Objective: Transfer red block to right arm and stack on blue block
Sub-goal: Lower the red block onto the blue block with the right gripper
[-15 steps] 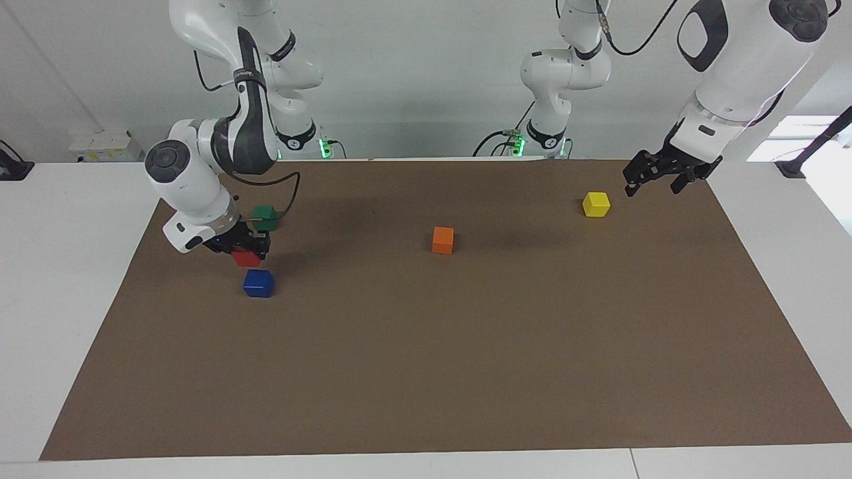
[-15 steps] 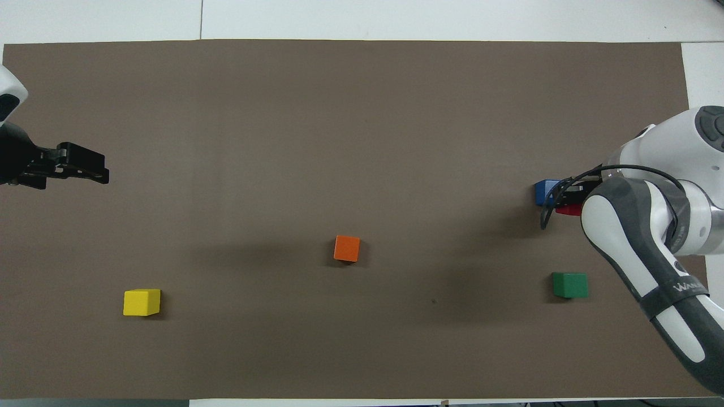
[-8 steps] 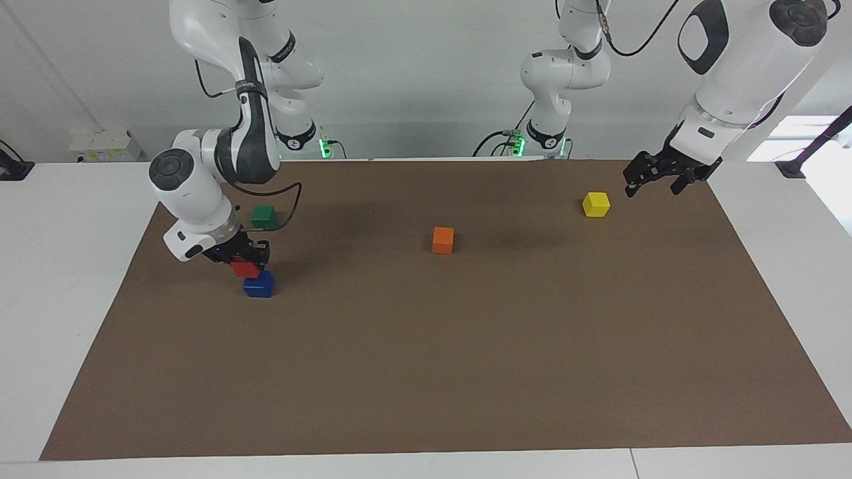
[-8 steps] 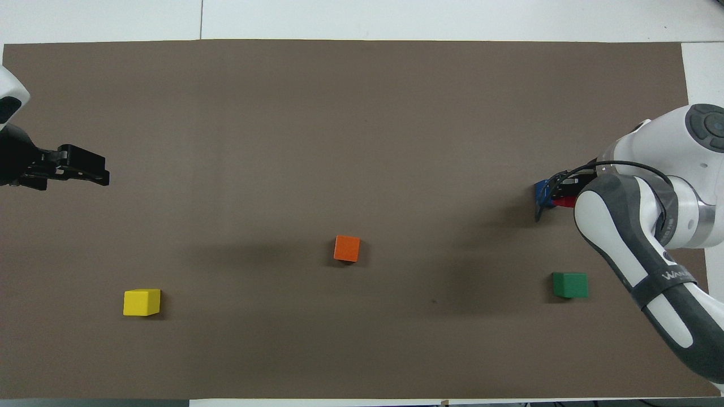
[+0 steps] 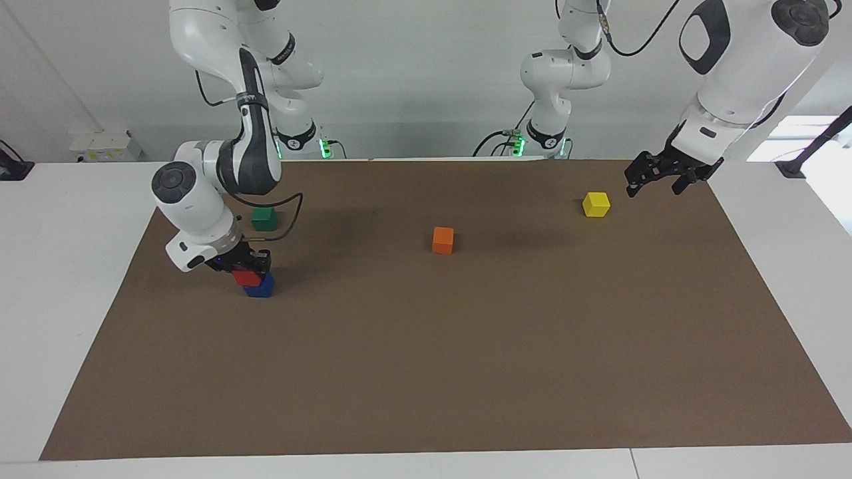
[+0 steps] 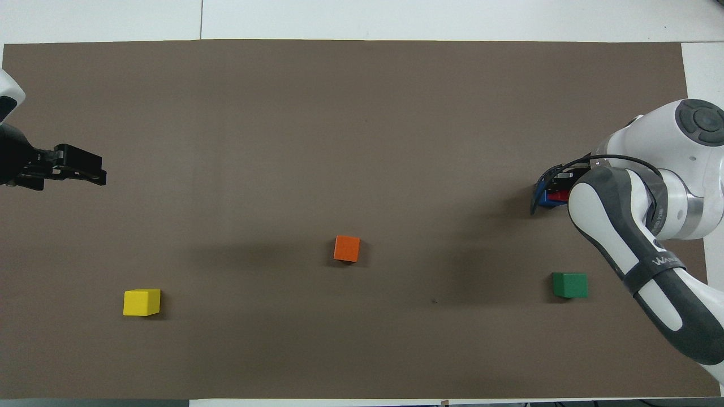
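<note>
My right gripper (image 5: 249,265) is shut on the red block (image 5: 246,277) and holds it directly over the blue block (image 5: 261,288), the red one resting on or just above the blue one's top. In the overhead view the right arm covers most of both; slivers of the red block (image 6: 560,195) and the blue block (image 6: 544,198) show beside the right gripper (image 6: 561,182). My left gripper (image 5: 653,179) hangs open and empty in the air near the yellow block, at the left arm's end of the mat; it also shows in the overhead view (image 6: 79,172).
A green block (image 5: 263,218) lies nearer to the robots than the blue block. An orange block (image 5: 442,240) sits mid-mat and a yellow block (image 5: 596,204) toward the left arm's end. All rest on a brown mat (image 5: 466,346).
My right gripper has carried the red block down and over the blue block, from beside and above it to on top of it. The left arm has barely moved.
</note>
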You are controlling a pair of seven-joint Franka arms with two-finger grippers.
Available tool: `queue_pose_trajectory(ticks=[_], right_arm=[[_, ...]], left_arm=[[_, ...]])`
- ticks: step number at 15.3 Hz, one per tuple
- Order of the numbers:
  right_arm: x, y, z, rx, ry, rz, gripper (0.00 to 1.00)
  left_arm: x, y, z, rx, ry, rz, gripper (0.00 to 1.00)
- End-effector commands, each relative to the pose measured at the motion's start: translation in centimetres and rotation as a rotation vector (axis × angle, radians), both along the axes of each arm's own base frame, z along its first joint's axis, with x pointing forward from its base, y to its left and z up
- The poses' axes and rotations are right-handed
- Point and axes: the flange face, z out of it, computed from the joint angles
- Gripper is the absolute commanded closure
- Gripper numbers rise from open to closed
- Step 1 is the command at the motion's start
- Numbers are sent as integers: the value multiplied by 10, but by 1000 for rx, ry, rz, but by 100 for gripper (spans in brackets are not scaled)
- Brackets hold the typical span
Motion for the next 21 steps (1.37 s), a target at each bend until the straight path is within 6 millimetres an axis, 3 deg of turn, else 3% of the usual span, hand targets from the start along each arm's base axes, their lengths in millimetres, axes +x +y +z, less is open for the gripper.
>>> queue_pose_trajectory(ticks=[1, 2, 3, 4, 5, 9, 11, 14, 17, 21], right_arm=[[5, 3, -9, 36, 6, -46, 100], [5, 2, -8, 42, 3, -52, 100], [5, 2, -7, 49, -2, -55, 74], [6, 2, -8, 49, -7, -48, 21], [6, 1, -7, 50, -9, -39, 0], [6, -10, -7, 49, -12, -10, 0], [8, -9, 4, 52, -17, -12, 0], [16, -8, 54, 44, -40, 27, 0], [22, -9, 117, -8, -118, 181, 0], [8, -15, 193, -18, -184, 258, 0]], left_arm=[[-4, 7, 3, 27, -16, -7, 0], [-4, 7, 4, 27, -19, -7, 0], [-4, 7, 4, 27, -20, -5, 0], [-4, 7, 4, 27, -19, -5, 0], [-4, 7, 4, 27, -19, -5, 0], [-4, 7, 4, 26, -23, 0, 0], [-4, 7, 4, 26, -23, 0, 0], [-3, 6, 4, 26, -23, 0, 0], [-4, 6, 4, 26, -20, 1, 0], [-5, 7, 9, 26, -14, 0, 0]])
